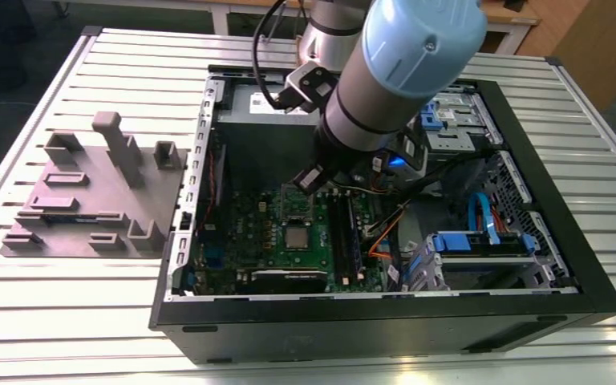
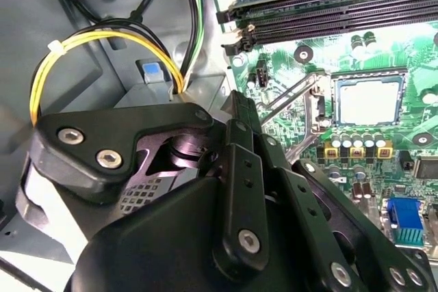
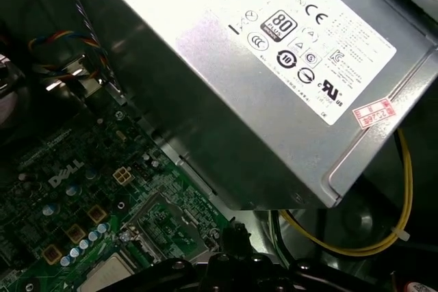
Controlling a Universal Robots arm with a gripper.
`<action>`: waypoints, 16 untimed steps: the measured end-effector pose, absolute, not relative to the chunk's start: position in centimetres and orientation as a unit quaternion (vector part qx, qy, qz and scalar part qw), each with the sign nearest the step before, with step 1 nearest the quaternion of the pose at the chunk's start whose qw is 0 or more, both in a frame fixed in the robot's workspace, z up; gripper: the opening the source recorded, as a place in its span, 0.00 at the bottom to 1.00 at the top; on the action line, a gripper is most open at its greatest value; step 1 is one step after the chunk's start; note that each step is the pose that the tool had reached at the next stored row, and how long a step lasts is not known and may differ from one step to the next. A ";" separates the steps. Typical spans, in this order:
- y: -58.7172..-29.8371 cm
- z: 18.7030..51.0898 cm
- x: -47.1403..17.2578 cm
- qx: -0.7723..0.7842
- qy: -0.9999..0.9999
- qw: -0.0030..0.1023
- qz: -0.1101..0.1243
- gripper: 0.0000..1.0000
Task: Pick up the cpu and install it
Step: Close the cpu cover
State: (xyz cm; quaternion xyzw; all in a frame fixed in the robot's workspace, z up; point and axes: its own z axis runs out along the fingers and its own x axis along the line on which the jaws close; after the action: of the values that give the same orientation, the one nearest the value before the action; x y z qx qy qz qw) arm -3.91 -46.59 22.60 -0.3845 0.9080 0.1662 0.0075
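Since the cpu [image 1: 299, 236] lies flat and square inside the socket on the board [image 1: 246, 233], the pick-and-carry part of the task looks done and the work seems to stand at the end of placement. In the exterior view the hand [image 1: 319, 183] hangs inside the case [image 1: 394, 321], just above the board, with the cpu at about its 6 o'clock and apart from it. In the second wrist view the hand [image 2: 239, 100] looks drawn narrow, its tips close together with nothing between them, so it appears to hold nothing. That same view shows the cpu [image 2: 369, 100] as a pale square sitting level within the socket's dark rim, while the metal frame [image 2: 295, 104] beside it stands swung up and open rather than pressed down over the chip. By that sign the install is probably seated but not clamped. Any further move here would call for care. The yellow cable [image 2: 89, 39] loops close behind the hand, the power supply [image 3: 260, 66] looms near the wrist, and the chip rests loose, so a sideways brush could shift it. On the tabletop [image 1: 73, 321] the grey tray [image 1: 83, 200] stands at the case's 9 o'clock in the exterior view, well apart from the hand.
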 end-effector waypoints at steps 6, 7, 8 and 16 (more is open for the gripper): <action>-46.6 22.8 -4.1 -0.385 0.908 0.007 0.166 0.11; -46.6 22.8 -4.1 -0.385 0.908 0.007 0.166 0.11; -46.6 22.8 -4.1 -0.385 0.908 0.008 0.166 0.11; -46.7 23.0 -4.3 -0.385 0.908 0.008 0.166 0.11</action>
State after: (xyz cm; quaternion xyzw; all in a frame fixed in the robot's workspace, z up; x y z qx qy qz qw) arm -4.25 -46.67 23.04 -0.3849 0.9078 0.1663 0.0075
